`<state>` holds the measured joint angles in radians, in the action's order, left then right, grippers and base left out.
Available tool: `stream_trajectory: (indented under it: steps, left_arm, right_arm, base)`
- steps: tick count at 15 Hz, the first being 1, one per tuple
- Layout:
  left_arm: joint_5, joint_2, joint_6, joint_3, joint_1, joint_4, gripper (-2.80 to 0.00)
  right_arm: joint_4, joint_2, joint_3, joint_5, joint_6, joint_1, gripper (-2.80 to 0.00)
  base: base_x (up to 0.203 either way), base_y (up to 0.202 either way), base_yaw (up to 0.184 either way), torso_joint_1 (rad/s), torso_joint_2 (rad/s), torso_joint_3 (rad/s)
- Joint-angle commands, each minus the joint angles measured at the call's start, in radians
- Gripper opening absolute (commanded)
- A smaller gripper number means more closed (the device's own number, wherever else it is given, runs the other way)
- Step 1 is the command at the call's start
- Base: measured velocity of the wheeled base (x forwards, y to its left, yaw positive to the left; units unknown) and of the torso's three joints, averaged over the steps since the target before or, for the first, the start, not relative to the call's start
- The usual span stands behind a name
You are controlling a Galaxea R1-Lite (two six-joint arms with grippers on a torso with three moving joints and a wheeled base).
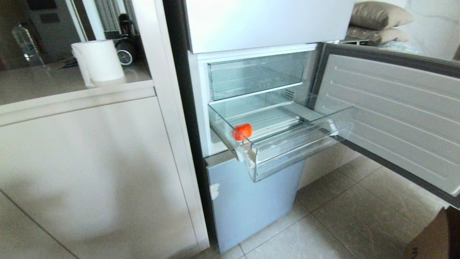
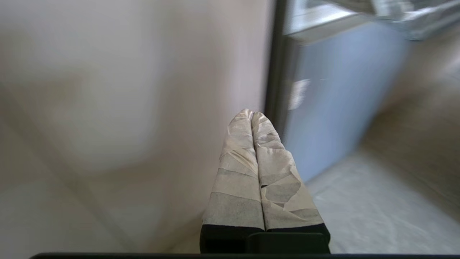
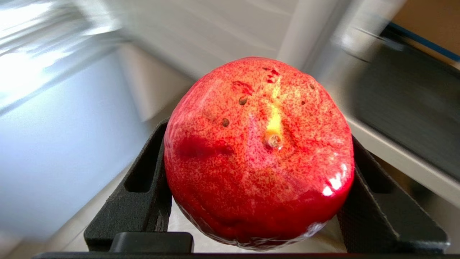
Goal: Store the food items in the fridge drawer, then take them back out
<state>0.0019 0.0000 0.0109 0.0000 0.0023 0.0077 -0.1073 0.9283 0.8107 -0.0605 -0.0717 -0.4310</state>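
You've got the right tool clamped on one red fruit, w/ the open fridge door close by it. Second red-orange fruit sits in the pulled-out fridge drawer, near-left corner. Clear bin above. Left tool pressed together, facing cabinet panel. Paper roll on bench, far left.

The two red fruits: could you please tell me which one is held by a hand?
The speckled red fruit clamped in the right hand; the other fruit lies loose in the fridge drawer.
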Motion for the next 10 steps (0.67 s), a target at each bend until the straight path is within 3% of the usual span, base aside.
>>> stream_trajectory:
  steps: [1, 6, 10]
  left_arm:
    - [0.0, 0.002, 0.0, 0.0, 0.001, 0.0, -2.8]
    - [0.001, 0.002, 0.0, 0.0, 0.001, 0.0, -2.8]
    - [0.001, 0.002, 0.0, 0.0, 0.001, 0.0, -2.8]
  right_arm:
    - [0.026, 0.051, -0.002, 0.085, 0.0, -0.116, -2.8]
    - [0.229, 0.263, -0.01, 0.145, 0.002, -0.277, -2.8]
    - [0.42, 0.531, 0.03, 0.201, 0.003, -0.405, -2.8]
  base:
    - [0.0, 0.006, -0.171, 0.004, 0.01, 0.005]
    - [-0.001, 0.008, -0.146, 0.003, 0.0, 0.004]
    - [0.0, 0.0, 0.0, 0.0, 0.0, 0.0]
